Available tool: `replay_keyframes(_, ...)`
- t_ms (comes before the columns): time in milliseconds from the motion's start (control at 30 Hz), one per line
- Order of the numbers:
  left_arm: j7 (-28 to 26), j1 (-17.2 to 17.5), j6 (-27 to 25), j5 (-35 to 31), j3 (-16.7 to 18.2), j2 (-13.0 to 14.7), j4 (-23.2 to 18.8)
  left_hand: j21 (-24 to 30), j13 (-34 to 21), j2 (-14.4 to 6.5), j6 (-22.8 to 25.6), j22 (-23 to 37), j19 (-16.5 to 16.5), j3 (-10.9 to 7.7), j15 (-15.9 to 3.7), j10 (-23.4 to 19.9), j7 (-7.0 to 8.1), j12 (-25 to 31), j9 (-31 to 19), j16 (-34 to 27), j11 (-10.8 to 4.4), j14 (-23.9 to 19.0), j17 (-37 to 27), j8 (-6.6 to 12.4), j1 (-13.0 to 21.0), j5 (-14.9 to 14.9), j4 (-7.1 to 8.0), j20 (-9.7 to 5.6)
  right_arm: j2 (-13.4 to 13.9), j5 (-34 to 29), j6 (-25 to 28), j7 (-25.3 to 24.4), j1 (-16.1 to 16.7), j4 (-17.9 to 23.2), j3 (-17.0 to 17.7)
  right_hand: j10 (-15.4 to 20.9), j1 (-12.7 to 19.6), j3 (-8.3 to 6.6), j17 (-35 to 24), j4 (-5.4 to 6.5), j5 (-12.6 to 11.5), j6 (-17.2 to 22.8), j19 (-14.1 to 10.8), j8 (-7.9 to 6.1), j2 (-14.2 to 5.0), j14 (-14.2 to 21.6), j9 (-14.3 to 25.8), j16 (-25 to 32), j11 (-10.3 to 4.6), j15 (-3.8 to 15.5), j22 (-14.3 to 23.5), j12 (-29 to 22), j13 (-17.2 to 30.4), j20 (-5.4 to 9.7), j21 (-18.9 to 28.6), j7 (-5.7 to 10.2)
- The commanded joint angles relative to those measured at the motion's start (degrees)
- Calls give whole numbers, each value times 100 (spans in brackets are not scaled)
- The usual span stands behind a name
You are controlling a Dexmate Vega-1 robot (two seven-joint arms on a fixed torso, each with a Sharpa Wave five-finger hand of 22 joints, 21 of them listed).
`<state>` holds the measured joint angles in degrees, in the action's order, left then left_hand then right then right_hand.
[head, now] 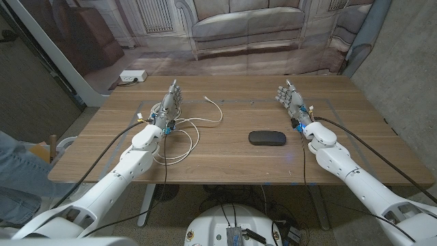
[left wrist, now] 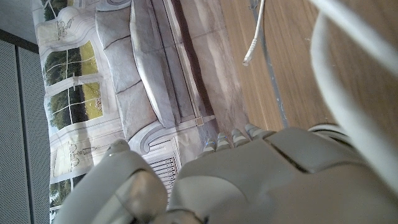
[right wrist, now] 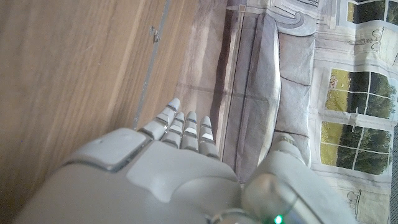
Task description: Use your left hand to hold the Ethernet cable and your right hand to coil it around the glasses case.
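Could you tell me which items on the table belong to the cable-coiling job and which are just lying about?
For the job:
Ethernet cable, white, loose by the left hand
glasses case, dark, nearer the right hand

Lying about:
white power strip on the floor behind the table

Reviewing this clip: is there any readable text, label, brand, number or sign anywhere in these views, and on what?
None can be read.
Glasses case: plain dark lid, no visible marking.
White box on the floor beyond the table: too small to tell.
Ethernet cable: any jacket print too small to read.
Left hand and right hand: no visible lettering.
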<state>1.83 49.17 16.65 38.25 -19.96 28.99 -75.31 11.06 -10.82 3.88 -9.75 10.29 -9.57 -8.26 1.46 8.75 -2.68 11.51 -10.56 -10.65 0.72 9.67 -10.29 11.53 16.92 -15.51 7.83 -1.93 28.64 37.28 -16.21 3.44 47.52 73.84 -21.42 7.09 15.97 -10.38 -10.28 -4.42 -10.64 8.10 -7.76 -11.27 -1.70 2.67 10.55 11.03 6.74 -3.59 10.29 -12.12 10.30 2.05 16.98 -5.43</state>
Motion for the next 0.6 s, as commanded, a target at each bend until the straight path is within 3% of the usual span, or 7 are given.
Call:
replay_keyframes(33,98,89,24,27,148,-54,-74,45,-13,-8,-50,28,-207,-34,9,16,2,41,-17,-37,-6,77,-19,25,28,-44,-9,-31,-62,-88,0,141,78,64,76,33,52,-37,-26,-5,-36,62,-55,-24,3,33,14,34,30,-36,22,-40,21,0,25,0)
replay_keyframes(233,118,97,-4,-21,181,-37,-139,46,-11,-20,-30,28,-209,-33,9,1,-6,45,-17,-40,-9,62,-18,29,37,-50,-15,-31,-44,-163,-133,61,217,249,161,57,68,-39,-23,-22,-34,74,-112,-23,2,71,15,37,23,-20,22,-45,22,13,29,13)
replay_keyframes(600,-36,159,-203,-148,226,105,-459,71,-5,-68,101,26,-151,-43,3,-110,-7,80,-16,-71,-8,-57,-14,67,91,-70,-47,-12,339,-359,-11,-148,588,1013,247,107,88,-42,-21,-43,-32,116,-149,-32,2,131,16,44,3,19,23,-58,23,16,19,41)
